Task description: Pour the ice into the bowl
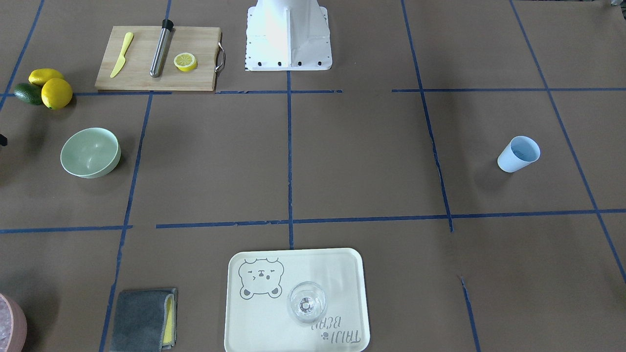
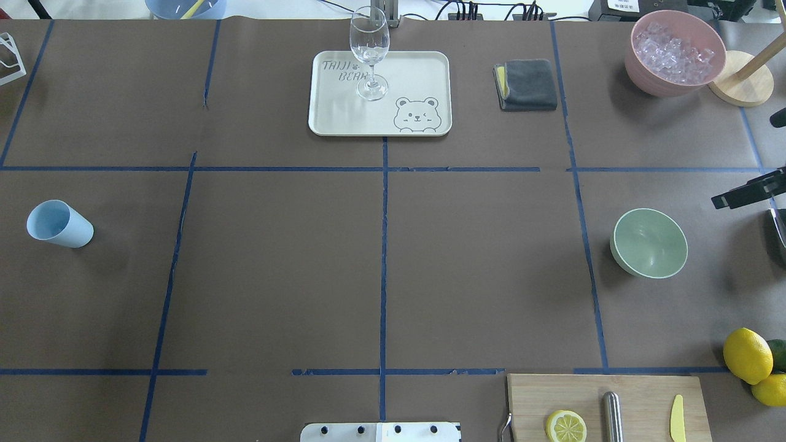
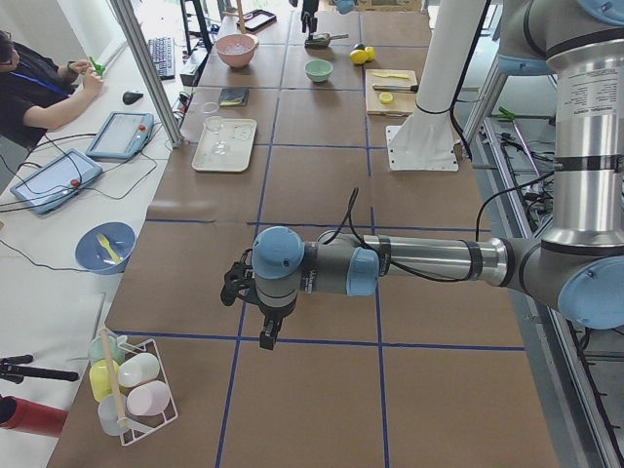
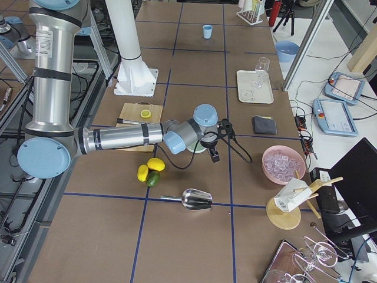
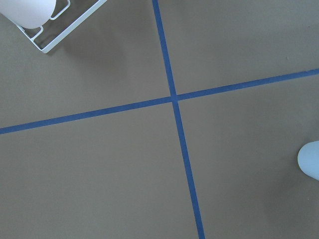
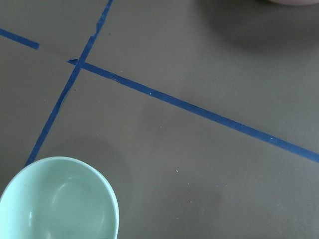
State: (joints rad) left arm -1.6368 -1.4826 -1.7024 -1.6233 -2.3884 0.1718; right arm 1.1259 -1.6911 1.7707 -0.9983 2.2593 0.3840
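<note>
The pale mint-green bowl stands empty on the brown table on my right-arm side, and its rim fills the lower left of the right wrist view. No ice cubes show in the bowl. A blue cup stands far off on the left-arm side, and I cannot make out its contents. My right gripper hangs just beside the bowl, with only a black part at the overhead view's right edge. My left gripper points down over bare table near the cup. Both grippers are open.
A pink container of ice stands at the far right by a wooden stand. A tray carries a wine glass, with a grey cloth beside it. Nearby are a cutting board, lemons and a metal scoop.
</note>
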